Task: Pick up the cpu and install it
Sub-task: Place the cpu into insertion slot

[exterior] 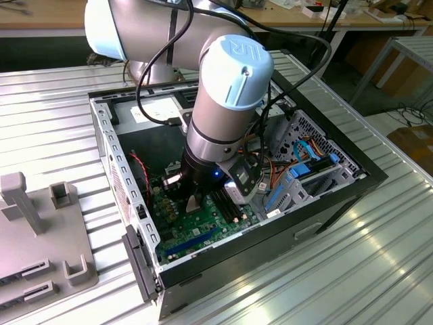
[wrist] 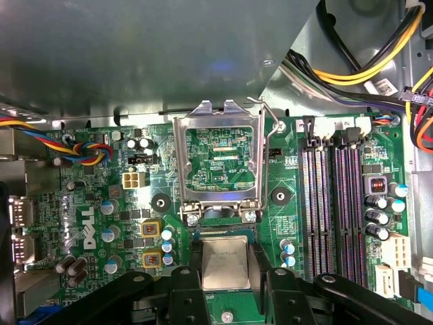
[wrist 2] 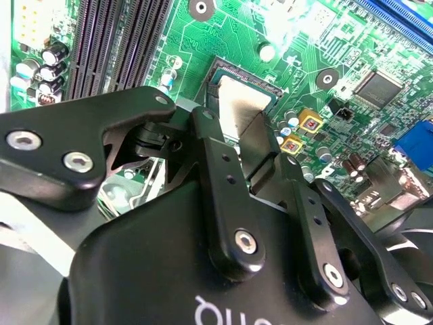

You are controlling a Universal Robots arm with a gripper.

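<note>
The gripper (wrist: 226, 252) reaches down into the open computer case (exterior: 101, 128). Its fingers (wrist: 195, 284) are clenched on the cpu (wrist: 226, 271), one against each of two opposite edges, so the chip lies straight between them with its pale face up. It is square and has no long axis, and it sits flat and level with the motherboard (wrist: 88, 203). The chip is directly over the socket (wrist 2: 226, 68) near the middle of the board, but I cannot tell whether it already rests in it or hangs just above. The hinged metal frame (wrist: 218, 162) stands flipped open just beyond the socket's far edge, with its wire lever (wrist: 268, 132) raised beside it, so nothing covers the seat. Room is tight at the sides. Small blue-topped capacitors (wrist: 287, 247) stand just beside one finger, with the memory slots (wrist: 331, 203) beyond them. Two yellow-edged parts (wrist: 150, 229) sit near the other finger.
</note>
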